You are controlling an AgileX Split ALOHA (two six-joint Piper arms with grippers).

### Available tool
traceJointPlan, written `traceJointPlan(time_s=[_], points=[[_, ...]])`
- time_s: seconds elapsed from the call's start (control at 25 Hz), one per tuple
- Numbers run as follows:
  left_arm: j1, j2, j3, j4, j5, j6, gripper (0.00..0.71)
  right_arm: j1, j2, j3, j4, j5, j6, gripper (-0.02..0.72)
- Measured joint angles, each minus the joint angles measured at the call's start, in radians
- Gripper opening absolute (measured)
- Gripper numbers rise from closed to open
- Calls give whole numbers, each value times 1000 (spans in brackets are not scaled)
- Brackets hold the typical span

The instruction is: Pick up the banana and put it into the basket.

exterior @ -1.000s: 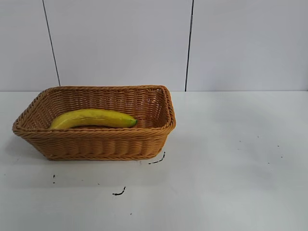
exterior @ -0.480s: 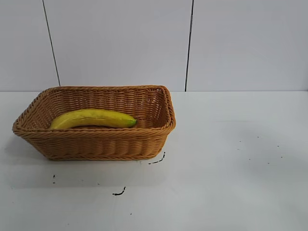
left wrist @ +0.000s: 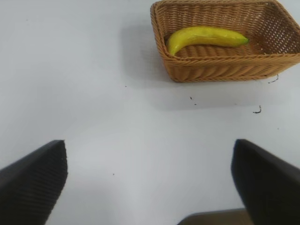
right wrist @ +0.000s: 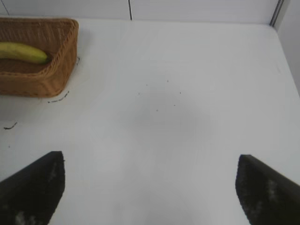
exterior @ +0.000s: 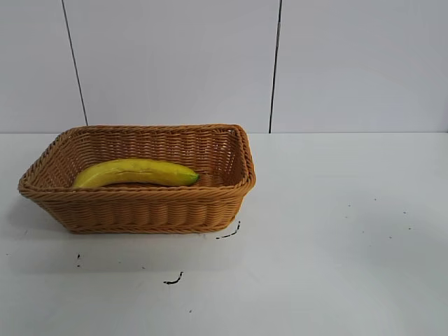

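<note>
You see the banana [exterior: 135, 172] lying in the basket [exterior: 140, 210], well ahead of both claws; left claw [left wrist: 149, 187] & right claw [right wrist: 150, 187] spread apart over bare bench [exterior: 336, 231]. No writing.

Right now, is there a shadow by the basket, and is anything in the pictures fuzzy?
In the exterior view, a soft grey shadow lies on the table at the left foot of the basket; the banana looks sharp. In the left wrist view, a faint shadow spreads beside and below the basket, and the dark left gripper fingers look soft-edged. In the right wrist view, the right gripper fingers look blurry too.
</note>
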State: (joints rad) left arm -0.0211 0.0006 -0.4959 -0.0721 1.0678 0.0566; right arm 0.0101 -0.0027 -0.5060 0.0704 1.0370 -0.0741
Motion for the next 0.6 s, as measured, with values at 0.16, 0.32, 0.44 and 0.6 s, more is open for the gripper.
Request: traceJointPlan(time_s=[0.16,0.32,0.44,0.6], points=[[0,0,0,0,0,0,690,3,-1,0,7,1,0,692],[0,0,0,0,0,0,690,3,-1,0,11,1,0,692],[0,0,0,0,0,0,690,3,-1,0,11,1,0,692],[0,0,0,0,0,0,690,3,-1,0,11,1,0,692]])
